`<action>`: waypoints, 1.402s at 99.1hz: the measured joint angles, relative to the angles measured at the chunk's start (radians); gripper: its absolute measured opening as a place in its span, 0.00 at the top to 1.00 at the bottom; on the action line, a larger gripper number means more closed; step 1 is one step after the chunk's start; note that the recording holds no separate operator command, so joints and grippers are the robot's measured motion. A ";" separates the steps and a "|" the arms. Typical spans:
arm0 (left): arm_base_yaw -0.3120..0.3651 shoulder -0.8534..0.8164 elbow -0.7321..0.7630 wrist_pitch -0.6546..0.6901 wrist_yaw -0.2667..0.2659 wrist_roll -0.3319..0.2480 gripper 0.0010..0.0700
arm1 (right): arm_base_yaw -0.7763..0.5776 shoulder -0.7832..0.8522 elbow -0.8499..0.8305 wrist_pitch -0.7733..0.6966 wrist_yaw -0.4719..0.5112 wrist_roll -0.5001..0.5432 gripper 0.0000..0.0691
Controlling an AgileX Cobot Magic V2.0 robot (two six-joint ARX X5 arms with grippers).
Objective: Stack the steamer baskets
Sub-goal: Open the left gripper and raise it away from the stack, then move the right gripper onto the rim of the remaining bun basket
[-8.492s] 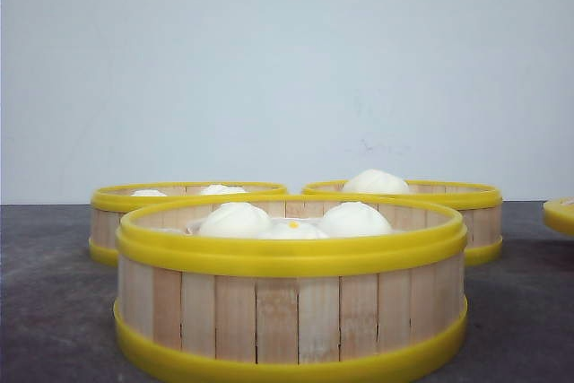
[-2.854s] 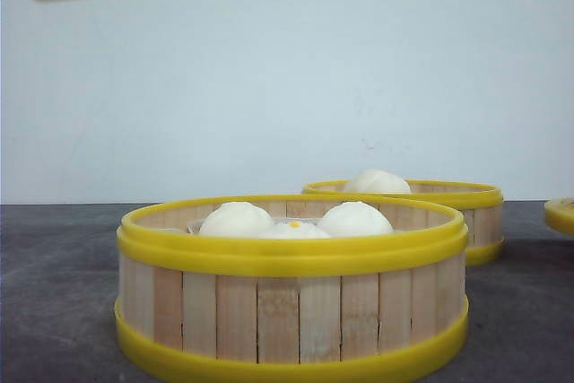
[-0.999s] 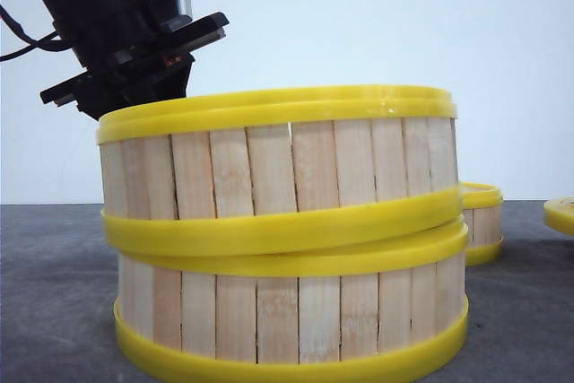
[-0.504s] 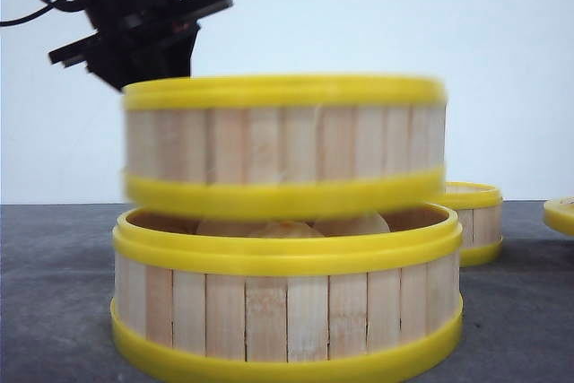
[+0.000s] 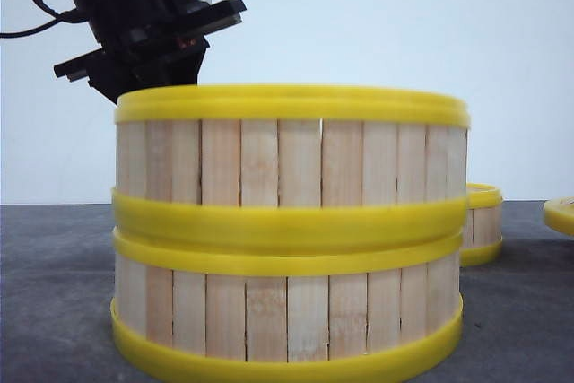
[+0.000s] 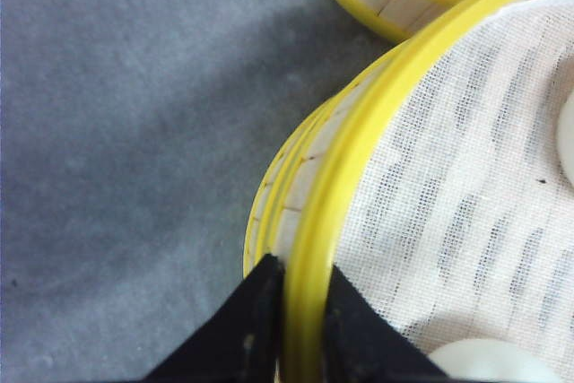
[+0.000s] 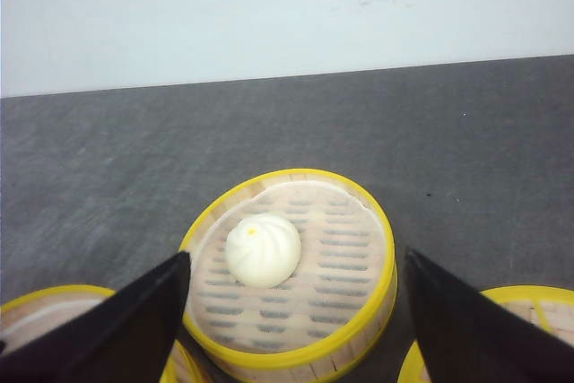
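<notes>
**A:** Where do your baskets stand? The round shallow steamer basket of pale upright wooden slats with glossy yellow rim bands is held just over its twin, the lower basket, not yet squarely seated. The third basket, holding one white bun, rests on the grey table behind them to the right, apart from the pair.

**B:** And the grippers?

**A:** Your left gripper is clamped on the top basket's yellow rim, one black finger outside the wall and one inside over the white cloth liner. Your right gripper hangs above the third basket, fingers spread wide, holding nothing.

**B:** How will that one handle?

**A:** I'd judge it light but stiff: thin slats, rigid bands. The glossy plastic looks slippery, so pinch the rim wall as the left does, one finger in, one out, clear of the bun. Held at one edge it may tilt, so keep it level or the bun could roll.
</notes>
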 joint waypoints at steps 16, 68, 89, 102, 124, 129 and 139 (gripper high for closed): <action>0.002 0.023 0.000 -0.004 0.000 0.000 0.97 | 0.000 0.000 0.000 -0.004 0.000 0.000 0.32; 0.021 -0.048 0.000 0.018 -0.032 0.002 0.58 | 0.000 0.092 0.018 -0.013 -0.017 0.000 0.32; 0.028 -0.338 0.000 0.072 -0.038 0.008 0.58 | -0.001 0.308 0.130 -0.016 -0.024 -0.001 0.32; 0.028 -0.488 -0.002 0.072 -0.038 0.008 0.58 | -0.008 0.484 0.229 -0.031 -0.024 -0.004 0.32; 0.028 -0.805 -0.185 0.111 -0.039 -0.043 0.58 | -0.041 0.788 0.345 -0.053 -0.021 -0.006 0.33; 0.028 -0.877 -0.237 0.109 -0.039 -0.062 0.58 | -0.047 0.843 0.357 -0.053 -0.006 -0.006 0.37; 0.028 -1.008 -0.299 0.065 -0.039 -0.097 0.58 | -0.056 0.937 0.364 -0.041 0.001 -0.004 0.42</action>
